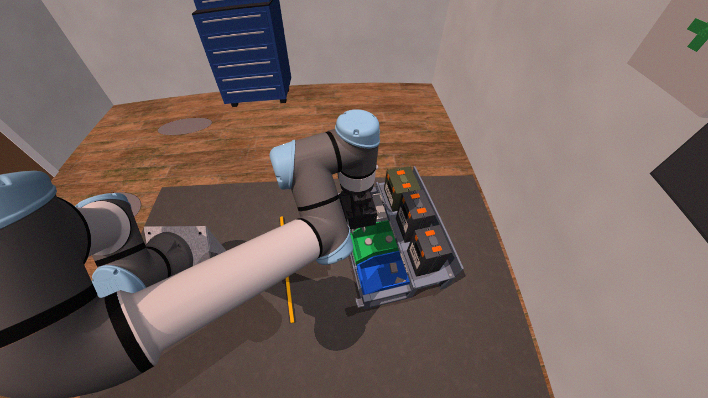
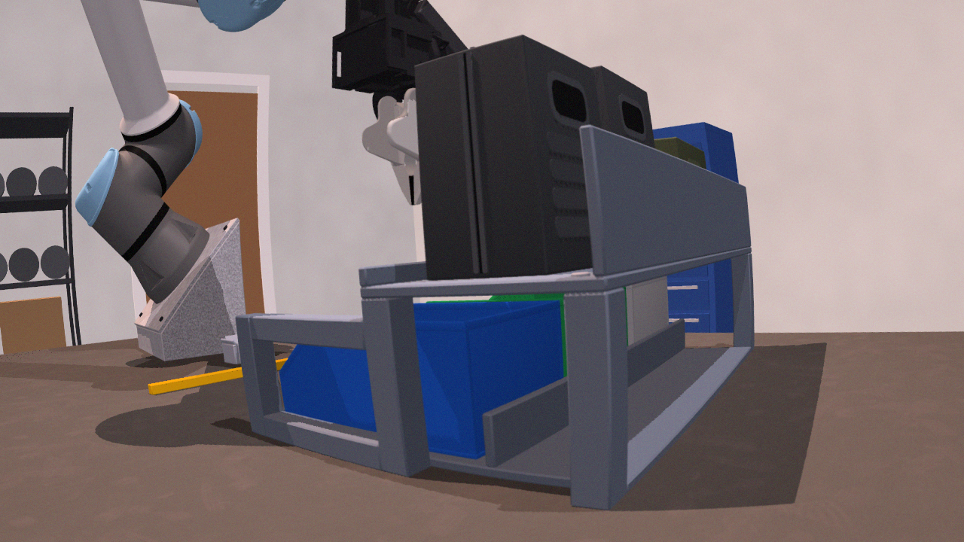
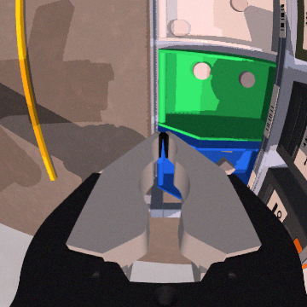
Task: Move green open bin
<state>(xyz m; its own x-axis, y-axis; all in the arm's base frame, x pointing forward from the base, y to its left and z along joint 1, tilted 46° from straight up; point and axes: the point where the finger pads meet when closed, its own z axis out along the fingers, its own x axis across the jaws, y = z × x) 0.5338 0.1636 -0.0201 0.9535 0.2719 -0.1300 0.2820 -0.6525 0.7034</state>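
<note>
The green open bin (image 1: pixel 374 253) (image 2: pixel 565 336) (image 3: pixel 188 91) stood on the lower level of the shelf (image 1: pixel 386 297) (image 2: pixel 597 404) (image 3: pixel 154 85), between the white bin (image 1: pixel 380 205) (image 2: pixel 648 311) (image 3: pixel 213 26) and the blue bin (image 1: pixel 373 277) (image 2: pixel 444 377) (image 3: pixel 246 159), with two round parts inside. The gripper (image 2: pixel 412 202) (image 3: pixel 163 134) was closed, holding nothing, above the shelf.

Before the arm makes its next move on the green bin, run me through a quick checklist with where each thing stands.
1. Gripper holding nothing: ok, shut with nothing in it.
2. Jaws open for a grasp: not ok.
3. Green bin upright on the shelf: ok.
4. Parts in the green bin: ok, two round ones show.
5. Green bin free of the blue bin: cannot tell, they sit side by side.
</note>
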